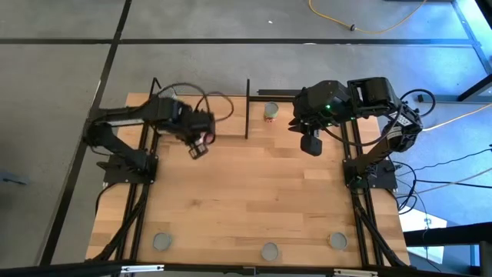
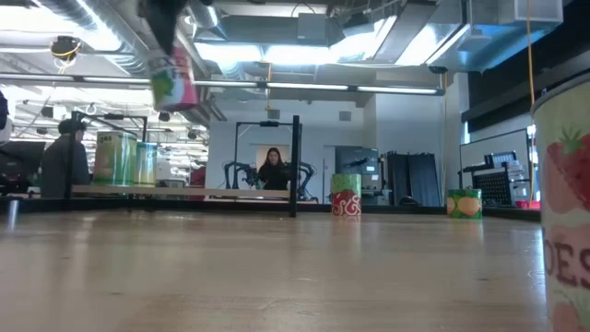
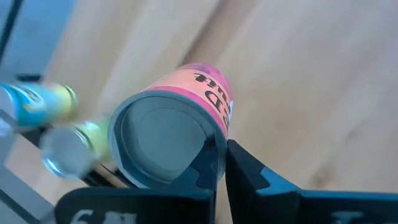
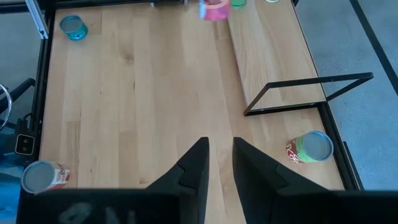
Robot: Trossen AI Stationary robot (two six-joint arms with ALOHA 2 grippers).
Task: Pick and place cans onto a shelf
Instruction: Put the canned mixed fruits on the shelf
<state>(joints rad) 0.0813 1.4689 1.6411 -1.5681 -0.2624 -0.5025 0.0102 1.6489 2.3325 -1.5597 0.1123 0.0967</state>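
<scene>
We see the left gripper (image 1: pixel 199 148) raised over the far left part of the light-wood tabletop (image 1: pixel 246 200), its dark fingers (image 3: pixel 245 168) closed on a small pink-labelled tin with a grey round end (image 3: pixel 171 140). In the low view that tin (image 2: pixel 171 78) hangs well above the table, tilted, beside the shelf.

The narrow light-wood shelf plank with thin black rod frame (image 2: pixel 184 193) runs along the far edge of the table. Two green-and-yellow labelled cans (image 2: pixel 124 159) stand upright on its left part, close beside each other; the left wrist view shows them blurred just beyond the held tin.

The right gripper (image 1: pixel 310 142) hovers over the far right part of the table with nothing between its fingers (image 4: pixel 189 168), which stand a narrow gap apart. Near it, a can with a green and red label (image 1: pixel 270 111) stands at the far edge, just right of the upright black rod (image 1: pixel 247 108); the low view shows it upright (image 2: pixel 346 195), with a green-and-yellow can (image 2: pixel 465 203) farther right.

Along the near edge three more cans show their grey-silver tops: one at the left (image 1: pixel 161 241), one in the middle (image 1: pixel 270 251) and one at the right (image 1: pixel 337 241), well apart from each other. The large cream can with a red strawberry label (image 2: pixel 564 203) fills the right edge of the low view.

Beyond the table, a person (image 2: pixel 275 170) sits in the room behind.
</scene>
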